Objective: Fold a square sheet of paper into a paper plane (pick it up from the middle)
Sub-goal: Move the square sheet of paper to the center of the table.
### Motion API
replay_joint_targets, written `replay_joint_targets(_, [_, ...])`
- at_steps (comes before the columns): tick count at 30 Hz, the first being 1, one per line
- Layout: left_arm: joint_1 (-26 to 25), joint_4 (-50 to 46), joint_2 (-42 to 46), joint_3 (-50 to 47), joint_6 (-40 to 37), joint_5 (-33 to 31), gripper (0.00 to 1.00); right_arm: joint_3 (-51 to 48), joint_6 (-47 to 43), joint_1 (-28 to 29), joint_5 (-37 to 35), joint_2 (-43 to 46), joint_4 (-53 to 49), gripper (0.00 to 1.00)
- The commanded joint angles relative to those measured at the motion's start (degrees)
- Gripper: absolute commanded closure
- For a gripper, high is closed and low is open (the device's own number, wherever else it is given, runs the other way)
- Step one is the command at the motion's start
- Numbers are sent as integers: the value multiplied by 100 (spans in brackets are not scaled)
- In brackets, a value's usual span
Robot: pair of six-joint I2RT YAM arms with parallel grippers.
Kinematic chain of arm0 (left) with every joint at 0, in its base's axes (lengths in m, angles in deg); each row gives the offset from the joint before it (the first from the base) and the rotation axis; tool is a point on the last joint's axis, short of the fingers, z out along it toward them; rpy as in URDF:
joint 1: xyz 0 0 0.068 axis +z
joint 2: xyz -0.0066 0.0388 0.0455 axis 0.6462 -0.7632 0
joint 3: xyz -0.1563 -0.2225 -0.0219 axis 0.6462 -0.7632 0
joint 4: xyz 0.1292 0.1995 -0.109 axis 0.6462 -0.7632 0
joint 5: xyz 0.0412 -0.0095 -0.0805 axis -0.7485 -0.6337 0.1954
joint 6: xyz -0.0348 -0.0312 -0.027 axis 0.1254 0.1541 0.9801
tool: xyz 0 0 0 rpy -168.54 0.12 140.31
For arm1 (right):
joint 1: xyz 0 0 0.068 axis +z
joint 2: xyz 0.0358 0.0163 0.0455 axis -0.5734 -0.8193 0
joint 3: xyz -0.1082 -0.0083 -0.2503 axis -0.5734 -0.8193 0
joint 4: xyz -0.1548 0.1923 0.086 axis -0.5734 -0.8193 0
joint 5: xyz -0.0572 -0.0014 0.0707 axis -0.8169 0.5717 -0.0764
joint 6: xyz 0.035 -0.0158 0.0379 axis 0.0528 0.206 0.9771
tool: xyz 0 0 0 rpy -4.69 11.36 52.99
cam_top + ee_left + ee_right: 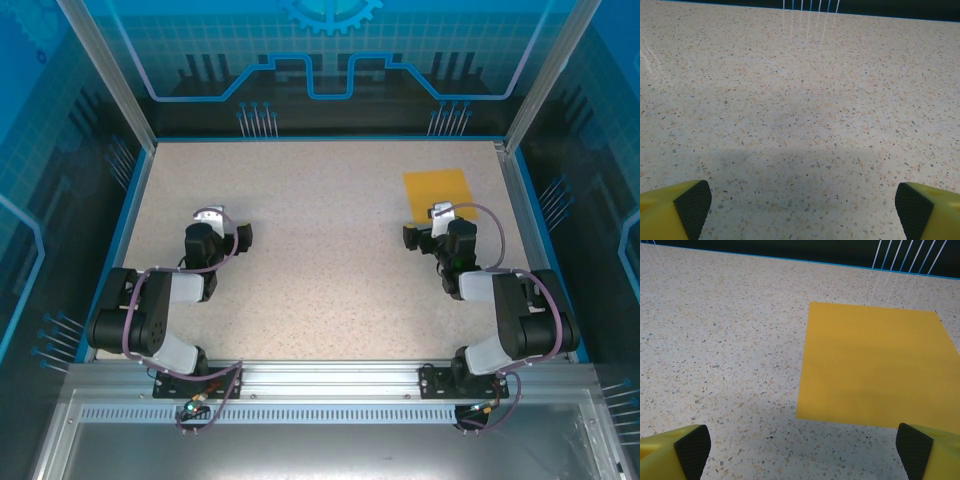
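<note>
The square sheet of paper [438, 192] lies flat and unfolded on the speckled table at the back right; in the right wrist view the paper [875, 365] is plain orange-yellow with no creases. My right gripper [436, 222] hovers just in front of its near edge, open, nothing between its yellow fingers [920, 452]. In the right wrist view the right gripper [802, 450] has bare table between its pads, the paper ahead and to the right. My left gripper [212, 222] stands open over bare table on the left, well away from the paper; its fingers [690, 205] hold nothing.
A blue-rimmed enclosure with metal posts [140, 130] surrounds the speckled table [320, 260]. The back wall's blue edge [790, 260] runs close behind the paper. An aluminium rail [320, 385] carries both arm bases at the near edge.
</note>
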State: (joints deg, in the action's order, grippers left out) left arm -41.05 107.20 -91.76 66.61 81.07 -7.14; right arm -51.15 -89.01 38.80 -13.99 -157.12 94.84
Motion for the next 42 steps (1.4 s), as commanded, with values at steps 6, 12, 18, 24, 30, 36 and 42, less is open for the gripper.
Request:
replay_joint_targets(6, [27,-17,1,140,-91,123,1,102,-68,-73,73,-49,6,0])
replay_joint_targets(12, [27,5,14,121,-107,132,2,110,-69,-80,78,-49,6,1])
replay_joint_targets(18, [19,-131,225,121,-153,272,2,120,-103,-14,-47,-4,-61,1])
replay_joint_targets(24, [110,-1576,1158,423,131,407,1,72,-208,115,-180,332,-245,0])
replay_joint_targets(30, [194,-2513,2331,553,480,590,1,1761,954,-67,-539,926,-4244,1])
replay_joint_targets(36, [194,-3908,3213,1115,1703,224,2,3637,1694,-118,158,62,-6168,1])
replay_joint_targets(42, [194,-4369,3349,1329,2502,509,1,5085,2277,-492,1704,-1437,-6978,1])
